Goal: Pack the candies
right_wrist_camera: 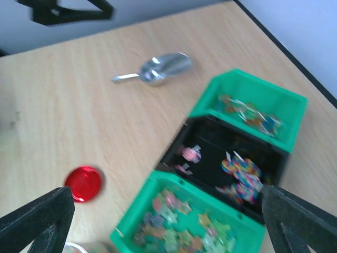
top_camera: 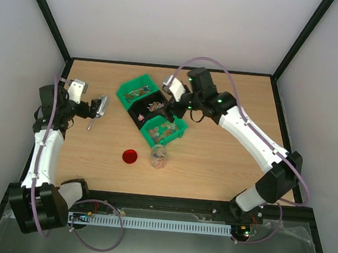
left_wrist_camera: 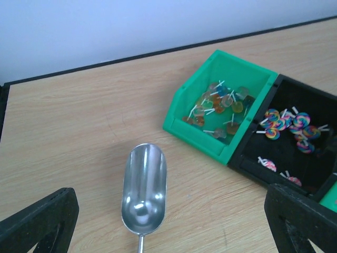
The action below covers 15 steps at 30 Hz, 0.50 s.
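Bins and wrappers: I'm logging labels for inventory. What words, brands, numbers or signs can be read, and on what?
None readable. The green bins, black bin, scoop and lid bear no visible print; any print on the candies is too small and blurred to read.

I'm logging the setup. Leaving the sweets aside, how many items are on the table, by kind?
Green bins: 2
Black bin: 1
Metal scoop: 1
Red lid: 1
Clear jar: 1
Total: 6
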Tool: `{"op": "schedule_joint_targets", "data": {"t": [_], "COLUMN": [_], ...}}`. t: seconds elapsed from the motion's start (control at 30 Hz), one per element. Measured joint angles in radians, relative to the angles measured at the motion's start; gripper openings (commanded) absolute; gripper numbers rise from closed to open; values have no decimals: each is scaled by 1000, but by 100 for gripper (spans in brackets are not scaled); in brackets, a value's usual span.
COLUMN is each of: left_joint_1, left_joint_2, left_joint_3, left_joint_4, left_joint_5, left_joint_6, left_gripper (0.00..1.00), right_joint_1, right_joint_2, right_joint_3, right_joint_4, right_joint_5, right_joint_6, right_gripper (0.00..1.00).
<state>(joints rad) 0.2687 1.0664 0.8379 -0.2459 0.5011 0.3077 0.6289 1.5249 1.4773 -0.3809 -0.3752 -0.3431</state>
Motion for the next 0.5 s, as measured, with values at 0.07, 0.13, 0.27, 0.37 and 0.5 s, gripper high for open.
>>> {"op": "schedule_joint_targets", "data": {"t": [0.07, 0.13, 0.27, 0.37, 0.5], "left_joint_1": [0, 0, 0, 0, 0], "left_joint_2": [-23, -39, -43, -35, -34], "left_joint_3": [-8, -15, -16, -12, -12], "left_joint_4": [2, 5, -2, -23, -39], "left_joint_5": [8, 11, 4, 4, 8], "left_joint_6": [-22, -37, -63, -66, -66], "left_gripper": [100, 100, 100, 99, 100], "right_joint_1": [57, 124, 249, 357, 463], "right_joint_2": [33, 89, 191, 264, 362], "right_joint_3": [60, 139, 197, 198, 209], "right_joint_4": [-37, -72, -114, -149, -178], "right_joint_5": [3, 23, 91, 172, 268], "right_joint_6": [-14, -29, -62, -94, -122], "right_gripper": [99, 99, 99, 93, 81]}}
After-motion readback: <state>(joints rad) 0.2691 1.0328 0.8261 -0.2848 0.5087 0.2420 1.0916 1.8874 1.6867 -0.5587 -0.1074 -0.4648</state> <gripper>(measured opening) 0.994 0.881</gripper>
